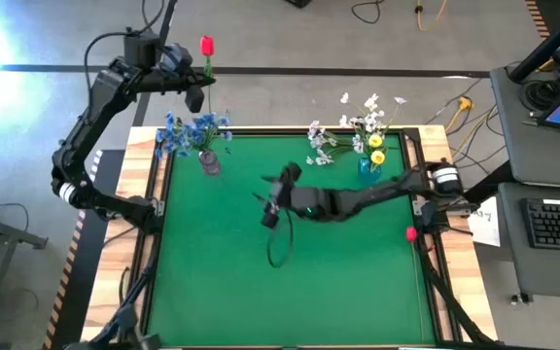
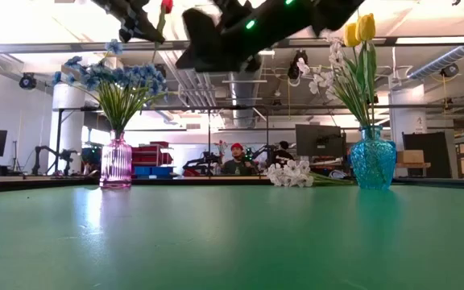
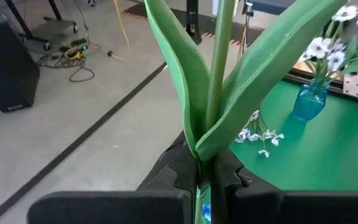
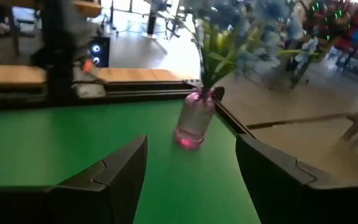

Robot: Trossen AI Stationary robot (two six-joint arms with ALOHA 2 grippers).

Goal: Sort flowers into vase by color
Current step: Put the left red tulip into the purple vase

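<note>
1. We see the left pincer [image 1: 198, 95] held up beyond the far edge of the table [image 1: 290, 292], near its far left corner, shut on the green stem of a red tulip [image 1: 207, 45]; in the left wrist view the stem [image 3: 219, 68] and its two long leaves rise from between the closed fingers [image 3: 182, 168].
2. The red tulip's head points away from the table, out over the floor.
3. The right pincer [image 1: 272, 206] hovers above the middle of the table with its fingers [image 4: 114, 171] spread apart and nothing between them; the right wrist view looks between them at the pink vase [image 4: 195, 121].
4. The pink vase [image 1: 209, 160] stands upright near the far left corner of the table and holds the blue flowers [image 1: 188, 131].
5. The blue vase [image 1: 368, 167] stands upright near the far right corner, holding yellow tulips [image 1: 376, 151] and some white blossoms [image 1: 367, 112].
6. A spray of white blossoms [image 1: 321, 148] lies on the table at the far edge, just beside the blue vase on its left side.
7. In the low view, people sit in the room well behind the table.
</note>
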